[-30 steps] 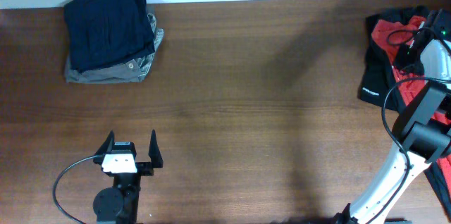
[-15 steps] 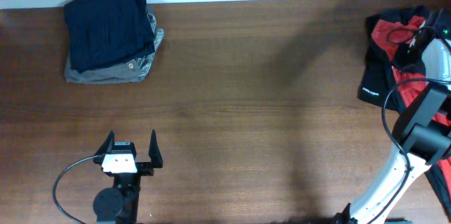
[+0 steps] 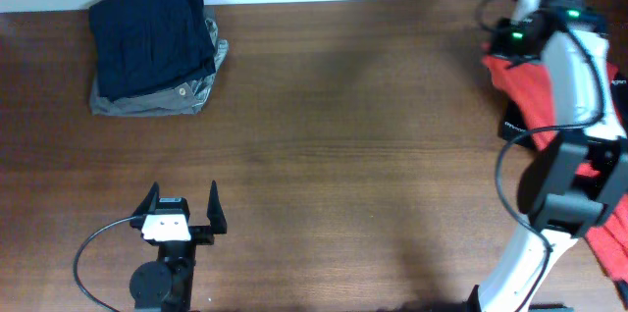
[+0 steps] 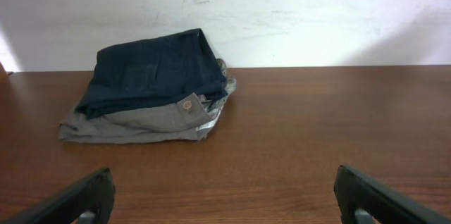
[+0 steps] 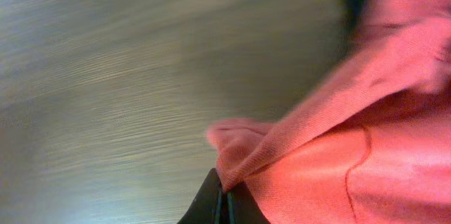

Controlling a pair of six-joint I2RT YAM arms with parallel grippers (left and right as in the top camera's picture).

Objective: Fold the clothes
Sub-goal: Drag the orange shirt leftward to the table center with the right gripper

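right wrist, blurred: right claw [image 5: 224, 196] seemingly pinching t-shirt [image 5: 331, 160]; left claw [image 3: 183, 197] spread.

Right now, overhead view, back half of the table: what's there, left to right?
Folded navy-on-grey stack → bare table → orange-red T-shirt, with the right tool shut on its left edge.

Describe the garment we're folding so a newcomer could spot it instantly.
Look to the table's far right corner. The orange-red T-shirt lies bunched there, an edge pinched in the right gripper. Its bright colour separates it from the black garment next to it and the navy-and-grey stack far left.
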